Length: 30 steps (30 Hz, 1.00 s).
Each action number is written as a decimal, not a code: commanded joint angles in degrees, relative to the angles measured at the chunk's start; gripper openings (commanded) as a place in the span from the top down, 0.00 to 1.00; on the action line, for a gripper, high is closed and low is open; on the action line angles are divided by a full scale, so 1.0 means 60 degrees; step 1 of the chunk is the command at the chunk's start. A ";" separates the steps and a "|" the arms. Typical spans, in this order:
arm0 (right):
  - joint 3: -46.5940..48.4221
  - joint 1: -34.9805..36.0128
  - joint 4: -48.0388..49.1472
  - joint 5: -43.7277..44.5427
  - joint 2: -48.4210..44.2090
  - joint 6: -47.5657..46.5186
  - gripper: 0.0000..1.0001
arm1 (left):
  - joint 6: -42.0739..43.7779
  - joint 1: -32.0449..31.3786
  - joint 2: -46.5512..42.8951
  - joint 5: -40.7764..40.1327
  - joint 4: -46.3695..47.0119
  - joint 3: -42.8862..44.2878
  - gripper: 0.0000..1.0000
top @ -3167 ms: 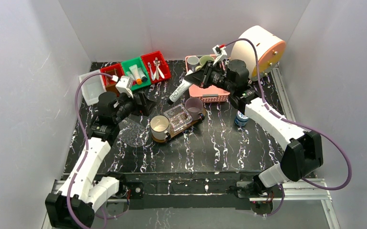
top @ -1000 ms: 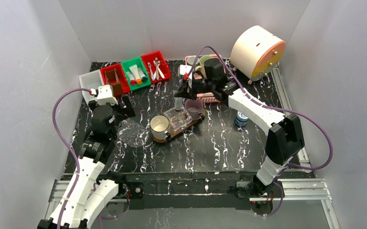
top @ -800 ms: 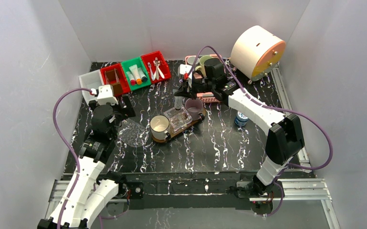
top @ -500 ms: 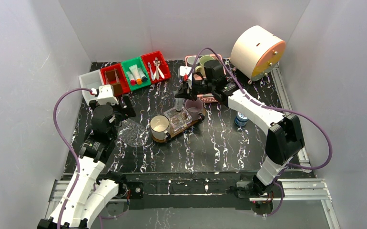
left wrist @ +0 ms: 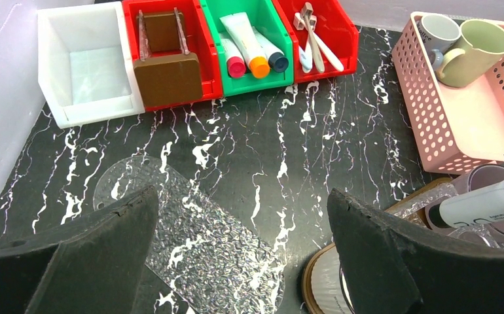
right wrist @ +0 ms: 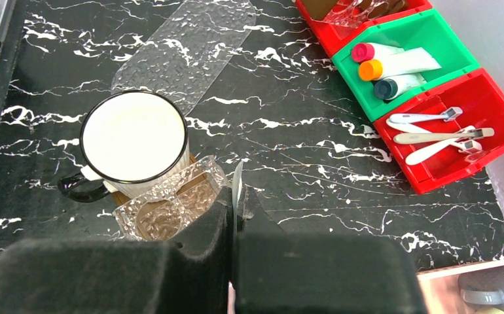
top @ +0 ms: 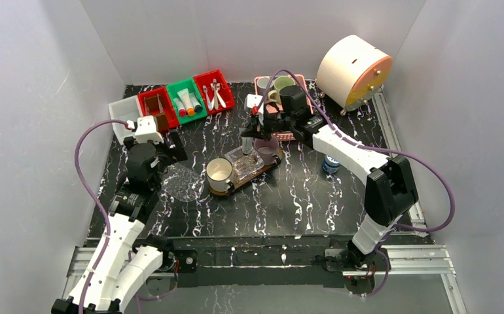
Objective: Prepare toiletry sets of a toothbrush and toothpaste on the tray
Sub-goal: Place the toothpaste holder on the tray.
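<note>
The dark wooden tray [top: 236, 188] carries a white mug [top: 219, 171] [right wrist: 133, 136], a clear plastic box [top: 246, 163] [right wrist: 171, 206] and a purple mug [top: 267, 145] [left wrist: 491, 178]. My right gripper [top: 251, 127] [right wrist: 236, 196] is shut on the flat end of a white toothpaste tube [top: 245, 140] [left wrist: 488, 204]. The tube slants down over the clear plastic box, just left of the purple mug. My left gripper [top: 172, 147] [left wrist: 243, 203] hangs open and empty over a clear textured plastic sheet [top: 184, 182] [left wrist: 197, 242], left of the tray.
At the back left stand a white bin [top: 124, 118], a red bin with a brown block [top: 156, 108], a green bin of tubes [top: 187, 101] [left wrist: 252, 55] and a red bin of toothbrushes [top: 215, 91] [right wrist: 432, 134]. Pink basket [left wrist: 472, 124] with mugs, round white drum [top: 354, 69], small blue can [top: 331, 162].
My right arm has carried the tube from beside the pink basket down over the clear plastic box and has barely shifted in the last second. The left arm drew back to the left and stays open.
</note>
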 commanded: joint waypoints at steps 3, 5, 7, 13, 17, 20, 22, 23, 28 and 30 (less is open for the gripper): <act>-0.0100 0.0028 0.0899 -0.0066 -0.0023 -0.0225 0.99 | 0.0109 -0.0032 0.0033 0.0046 0.0114 -0.0117 0.02; -0.0183 0.0042 0.0968 -0.0079 -0.0009 -0.0267 0.99 | 0.0103 -0.0040 0.0051 0.0062 0.0116 -0.0109 0.02; -0.0255 0.0056 0.1029 -0.0032 0.0042 -0.0266 0.99 | 0.0114 -0.0040 0.0069 0.0072 0.0114 -0.0120 0.02; -0.0360 0.0098 0.1017 0.0011 0.0156 -0.0373 0.99 | 0.0107 -0.0037 0.0124 0.0148 0.0130 -0.0120 0.02; -0.0405 0.0152 0.0970 0.0056 0.0230 -0.0501 0.99 | 0.0126 -0.0043 0.0136 0.0159 0.0132 -0.0128 0.02; -0.0498 0.0144 0.0987 0.0129 0.0301 -0.0611 0.99 | 0.0121 -0.0035 0.0132 0.0167 0.0132 -0.0120 0.02; -0.0538 0.0144 0.0981 0.0199 0.0332 -0.0642 0.99 | 0.0128 -0.0035 0.0143 0.0178 0.0127 -0.0120 0.02; -0.0553 0.0145 0.0998 0.0199 0.0351 -0.0670 0.99 | 0.0121 -0.0033 0.0142 0.0168 0.0131 -0.0120 0.02; -0.0730 0.0144 0.1188 0.0268 0.0413 -0.0676 0.98 | 0.0128 -0.0043 0.0158 0.0189 0.0132 -0.0131 0.02; -0.0825 0.0155 0.1316 0.0277 0.0398 -0.0674 0.97 | 0.0121 -0.0034 0.0167 0.0209 0.0135 -0.0135 0.02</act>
